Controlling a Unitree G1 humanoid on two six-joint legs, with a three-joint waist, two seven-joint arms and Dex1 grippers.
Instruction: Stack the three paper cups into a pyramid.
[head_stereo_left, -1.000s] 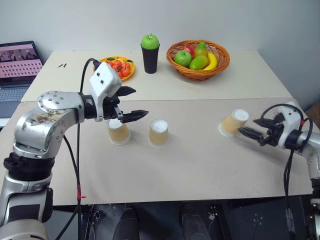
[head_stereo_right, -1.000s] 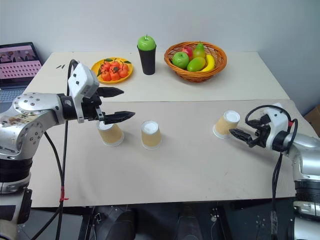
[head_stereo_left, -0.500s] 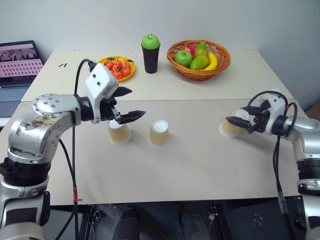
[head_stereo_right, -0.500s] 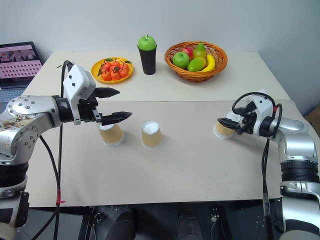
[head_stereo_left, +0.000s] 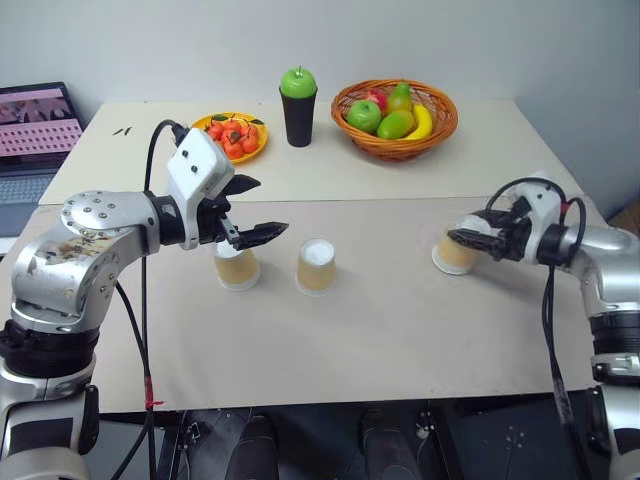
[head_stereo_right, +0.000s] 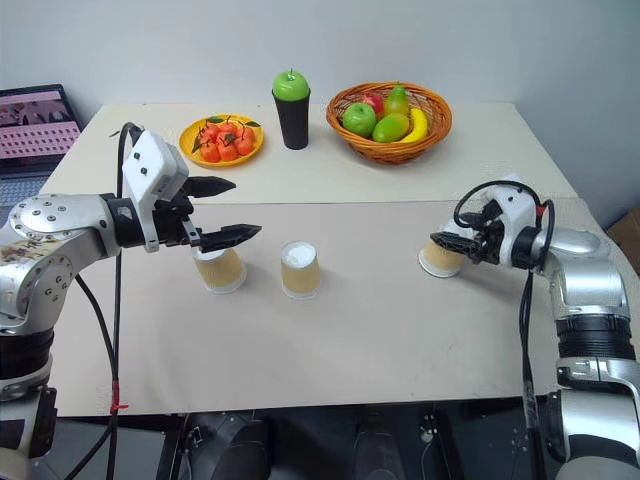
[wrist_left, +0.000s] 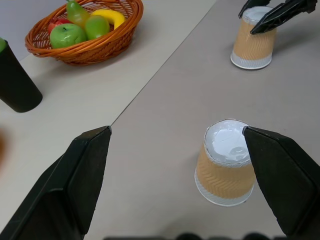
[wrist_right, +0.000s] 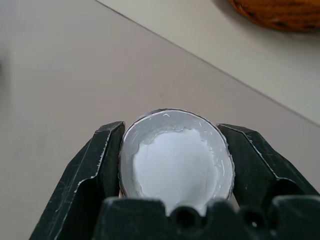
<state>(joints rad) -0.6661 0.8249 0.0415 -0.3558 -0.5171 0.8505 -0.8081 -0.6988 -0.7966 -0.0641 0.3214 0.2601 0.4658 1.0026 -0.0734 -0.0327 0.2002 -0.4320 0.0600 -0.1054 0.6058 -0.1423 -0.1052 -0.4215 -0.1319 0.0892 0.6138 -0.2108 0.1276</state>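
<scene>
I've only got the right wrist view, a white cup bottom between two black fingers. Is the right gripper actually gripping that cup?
Observer: Yes, the right gripper is shut on the right cup, near its upturned base.
Operator: Where are the other two?
Observer: The left cup and middle cup stand upside down, side by side with a gap between them, toward the robot's left.
Operator: Is the left arm in the way?
Observer: The left gripper hovers open above the left cup.

Setting: indoor robot test bench, lab or office. Plain grey wall at 12 o'clock; pale board tabletop (head_stereo_left: 400, 330); open laptop (head_stereo_left: 35, 130) at 10 o'clock; staged props: fruit basket (head_stereo_left: 395, 118), orange plate (head_stereo_left: 235, 135).
</scene>
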